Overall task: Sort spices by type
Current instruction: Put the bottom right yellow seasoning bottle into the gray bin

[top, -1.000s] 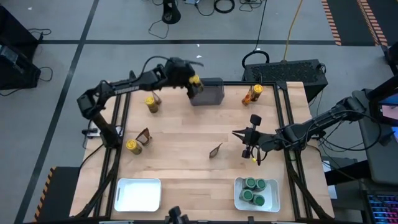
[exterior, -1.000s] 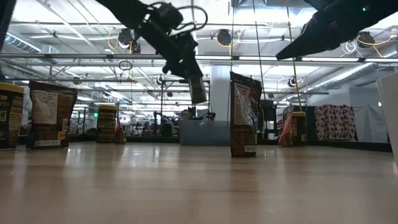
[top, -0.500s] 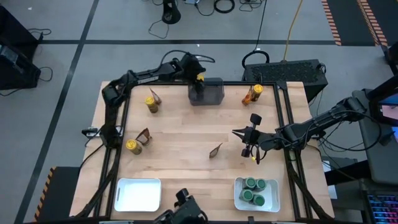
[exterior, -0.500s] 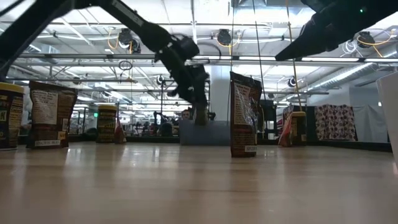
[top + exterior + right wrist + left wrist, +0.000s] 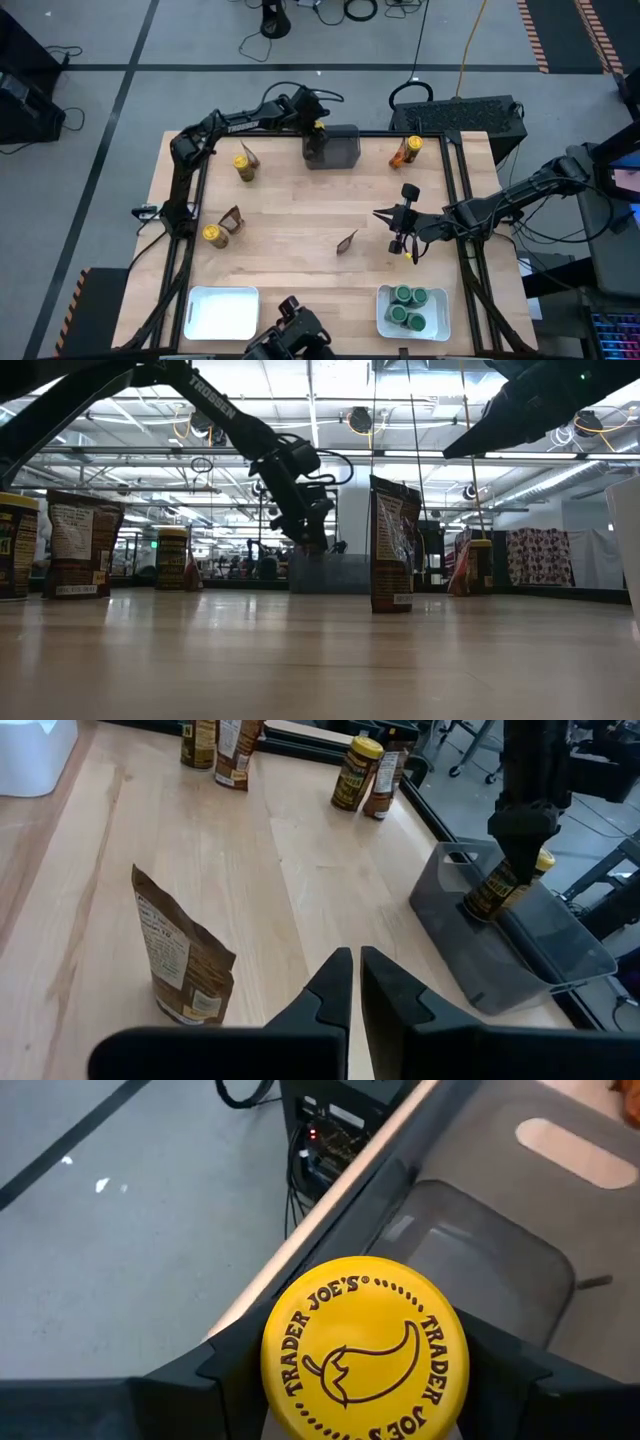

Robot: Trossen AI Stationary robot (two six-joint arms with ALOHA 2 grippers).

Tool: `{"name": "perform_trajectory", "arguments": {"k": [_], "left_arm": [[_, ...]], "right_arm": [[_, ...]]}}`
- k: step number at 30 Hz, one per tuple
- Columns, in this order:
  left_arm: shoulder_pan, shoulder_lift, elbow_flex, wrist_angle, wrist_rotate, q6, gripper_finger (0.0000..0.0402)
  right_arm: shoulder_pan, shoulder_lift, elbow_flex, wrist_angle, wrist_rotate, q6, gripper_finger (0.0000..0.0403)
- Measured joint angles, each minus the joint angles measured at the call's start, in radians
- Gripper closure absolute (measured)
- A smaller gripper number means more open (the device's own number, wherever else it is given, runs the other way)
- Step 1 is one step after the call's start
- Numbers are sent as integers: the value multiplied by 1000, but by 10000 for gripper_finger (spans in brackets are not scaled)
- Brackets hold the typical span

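Left gripper (image 5: 316, 133): at the far edge of the table, over the left end of the grey bin (image 5: 340, 150); its fingers (image 5: 215, 1370) clamp a yellow-lidded jar (image 5: 365, 1348) from both sides.
Held jar: tilted, its lower part down inside the bin, yellow lid up; the lid bears a chili-pepper mark.
Right gripper (image 5: 398, 235): hangs above the table's right half, fingers pressed together with nothing between them.
Near packet (image 5: 346, 241): stands upright on the wood near the middle, just left of the right gripper and apart from it.
Left jars: one yellow-lidded jar (image 5: 243, 166) at far left with a brown packet (image 5: 250, 155) touching it; a second (image 5: 212, 235) closer in, with another packet (image 5: 232, 219) just beside it.
Far right corner: a jar (image 5: 411, 147) and an orange packet (image 5: 398, 158) side by side.
Green-lidded jars (image 5: 410, 305): grouped in the right white tray (image 5: 441, 327) at the near edge.
Left white tray (image 5: 222, 311): at the near left edge.
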Motion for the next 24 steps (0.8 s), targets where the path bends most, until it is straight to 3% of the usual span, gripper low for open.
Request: {"name": "perform_trajectory", "arguments": {"k": [9, 17, 24], "left_arm": [[1, 0, 0, 51, -4, -39, 162], [2, -1, 0, 42, -6, -38, 120], [2, -1, 0, 40, -6, -38, 114]], "right_arm": [[0, 0, 0, 0, -11, 33, 397], [0, 0, 0, 1, -27, 35, 397], [0, 0, 0, 1, -28, 43, 397]]}}
